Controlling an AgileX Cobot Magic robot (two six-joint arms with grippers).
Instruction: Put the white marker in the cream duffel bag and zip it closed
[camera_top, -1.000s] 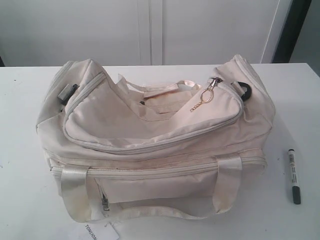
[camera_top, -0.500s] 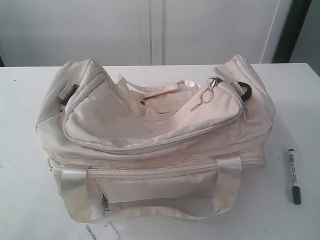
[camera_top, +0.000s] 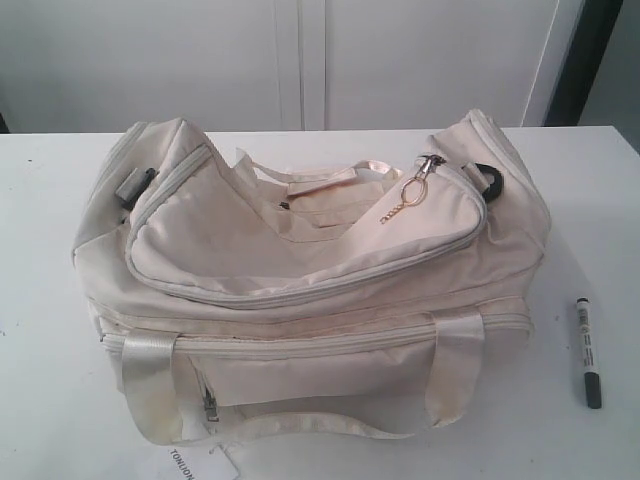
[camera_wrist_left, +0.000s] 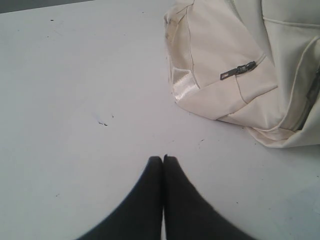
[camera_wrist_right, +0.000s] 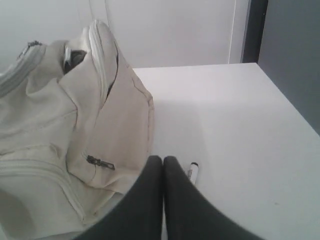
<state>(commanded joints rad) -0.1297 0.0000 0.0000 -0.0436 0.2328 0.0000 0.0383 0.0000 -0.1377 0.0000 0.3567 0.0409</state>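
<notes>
The cream duffel bag (camera_top: 310, 280) lies across the middle of the white table, its top flap unzipped and sagging, a gold ring zip pull (camera_top: 410, 195) hanging near its right end. The white marker (camera_top: 587, 352) with a dark cap lies flat on the table to the bag's right. No arm shows in the exterior view. My left gripper (camera_wrist_left: 163, 158) is shut and empty over bare table beside one end of the bag (camera_wrist_left: 225, 80). My right gripper (camera_wrist_right: 163, 158) is shut and empty by the bag's other end (camera_wrist_right: 105, 125); its fingers hide most of the marker (camera_wrist_right: 193, 173).
A white paper tag (camera_top: 200, 462) sticks out under the bag at the table's front edge. A white wall or cabinet (camera_top: 320, 60) stands behind the table, with a dark gap (camera_top: 590, 60) at the back right. The table's right edge (camera_wrist_right: 285, 100) is near the marker.
My right gripper rose slightly. Nothing on the table has moved.
</notes>
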